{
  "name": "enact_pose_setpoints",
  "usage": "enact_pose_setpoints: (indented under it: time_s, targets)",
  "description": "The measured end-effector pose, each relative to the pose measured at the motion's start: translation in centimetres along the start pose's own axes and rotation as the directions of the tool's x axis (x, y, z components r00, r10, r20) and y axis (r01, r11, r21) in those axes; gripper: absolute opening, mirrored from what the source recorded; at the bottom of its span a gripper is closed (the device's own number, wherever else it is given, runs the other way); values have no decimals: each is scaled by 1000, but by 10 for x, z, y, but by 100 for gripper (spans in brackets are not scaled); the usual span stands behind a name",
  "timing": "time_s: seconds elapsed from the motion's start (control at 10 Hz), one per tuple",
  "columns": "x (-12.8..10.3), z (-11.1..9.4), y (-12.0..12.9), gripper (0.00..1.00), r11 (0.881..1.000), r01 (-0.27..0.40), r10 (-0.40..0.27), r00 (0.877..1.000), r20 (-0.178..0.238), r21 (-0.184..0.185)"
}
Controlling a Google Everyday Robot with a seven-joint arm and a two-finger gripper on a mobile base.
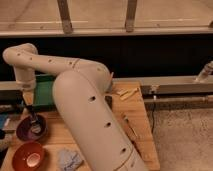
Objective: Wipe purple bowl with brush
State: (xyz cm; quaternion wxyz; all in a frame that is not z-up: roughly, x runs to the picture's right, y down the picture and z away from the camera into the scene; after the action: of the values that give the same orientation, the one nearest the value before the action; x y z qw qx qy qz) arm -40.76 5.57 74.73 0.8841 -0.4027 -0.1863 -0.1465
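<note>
The purple bowl (30, 130) sits on the wooden table (127, 112) at the left. My white arm reaches over from the right and bends down at the far left. My gripper (28, 106) hangs just above the bowl and is shut on a dark brush (34, 121). The brush tip rests inside the bowl, where something pale shows at the bottom. The arm's wrist hides most of the fingers.
A red-orange bowl (28, 156) stands in front of the purple one. A green tray (44, 92) lies behind it. A grey-blue cloth (69, 160) lies at the front. Wooden utensils (125, 93) and a thin stick (131, 127) lie to the right. My arm's bulk covers the table's middle.
</note>
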Motion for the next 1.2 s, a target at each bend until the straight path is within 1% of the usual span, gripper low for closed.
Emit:
enact_pose_setpoints:
  time_s: [0.2,0.3,0.5,0.7,0.9,1.0,1.2]
  targets:
    - [-12,-6,2,0,999,37,-37,999,-2,13]
    - [-23,-11,10,0,998,63,-63,998,5,21]
    - [-47,-13,25,0,995,100,-101,995,22,26]
    - [-57,-12,39,0,993,112,-113,993,38,22]
    - [-42,-13,51,0,997,74,-74,996,41,15]
    - [-29,-14,55,0,999,44,-44,998,38,13]
    - [-13,-14,54,0,1000,3,-3,1000,23,5]
